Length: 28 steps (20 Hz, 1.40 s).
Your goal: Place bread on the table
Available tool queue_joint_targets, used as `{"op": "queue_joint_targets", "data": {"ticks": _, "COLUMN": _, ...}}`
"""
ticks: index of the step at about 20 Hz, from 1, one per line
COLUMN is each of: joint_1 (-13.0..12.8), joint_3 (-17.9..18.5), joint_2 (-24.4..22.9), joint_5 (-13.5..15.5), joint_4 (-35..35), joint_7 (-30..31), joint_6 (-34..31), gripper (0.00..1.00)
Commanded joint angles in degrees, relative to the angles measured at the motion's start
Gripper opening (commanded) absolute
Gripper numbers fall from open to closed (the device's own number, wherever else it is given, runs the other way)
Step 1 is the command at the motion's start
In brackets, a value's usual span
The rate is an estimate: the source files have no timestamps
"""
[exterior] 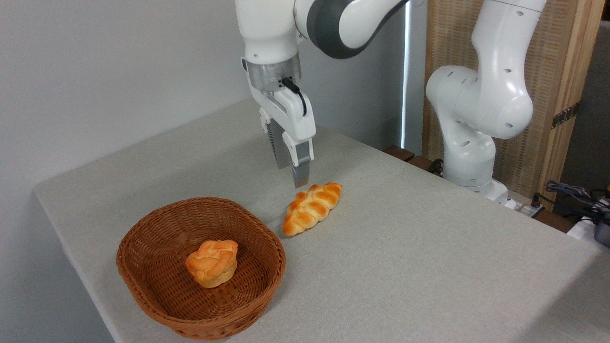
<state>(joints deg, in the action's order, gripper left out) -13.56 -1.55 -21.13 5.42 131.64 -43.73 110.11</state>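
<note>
The bread (312, 207), a long braided golden-orange loaf, lies flat on the grey-beige table (405, 247) just right of the basket. My gripper (291, 175) hangs just above and behind the loaf's far end, pointing down. Its two fingers stand apart with nothing between them, so it is open. The near fingertip (300, 178) ends a little above the loaf and does not touch it.
A brown wicker basket (157, 238) sits at the front left with a small round knotted bun (212, 262) inside. The arm's white base (469, 143) stands at the table's far right edge. Cables (572, 195) lie at the far right. A wall runs along the left.
</note>
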Motion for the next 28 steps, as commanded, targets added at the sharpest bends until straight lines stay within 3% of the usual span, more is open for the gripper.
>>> {"op": "queue_joint_targets", "data": {"ticks": 1, "joint_1": -0.7, "joint_3": 1.6, "joint_2": 4.5, "joint_5": -1.4, "joint_4": -9.5, "joint_7": 1.4, "joint_6": -3.5, "gripper": 1.00}}
{"op": "queue_joint_targets", "data": {"ticks": 5, "joint_1": 0.0, "joint_3": 2.2, "joint_2": 16.3, "joint_5": -6.6, "joint_4": -28.1, "joint_7": 2.4, "joint_6": -17.9, "gripper": 1.00}}
{"op": "queue_joint_targets", "data": {"ticks": 7, "joint_1": 1.1, "joint_3": 1.6, "joint_2": 22.7, "joint_5": -6.6, "joint_4": -37.2, "joint_7": 5.3, "joint_6": -21.2, "gripper": 1.00}}
{"op": "queue_joint_targets", "data": {"ticks": 10, "joint_1": 3.1, "joint_3": 0.7, "joint_2": 25.4, "joint_5": -6.4, "joint_4": -42.1, "joint_7": 5.2, "joint_6": -21.2, "gripper": 1.00}}
{"op": "queue_joint_targets", "data": {"ticks": 16, "joint_1": 7.0, "joint_3": -0.7, "joint_2": 24.7, "joint_5": -4.4, "joint_4": -42.5, "joint_7": 4.8, "joint_6": -20.0, "gripper": 1.00}}
{"op": "queue_joint_targets", "data": {"ticks": 21, "joint_1": 7.7, "joint_3": -0.1, "joint_2": 24.1, "joint_5": -5.1, "joint_4": -42.3, "joint_7": 4.9, "joint_6": -11.8, "gripper": 1.00}}
{"op": "queue_joint_targets", "data": {"ticks": 28, "joint_1": 7.7, "joint_3": 0.1, "joint_2": 18.7, "joint_5": -5.1, "joint_4": -35.5, "joint_7": 4.8, "joint_6": -11.8, "gripper": 1.00}}
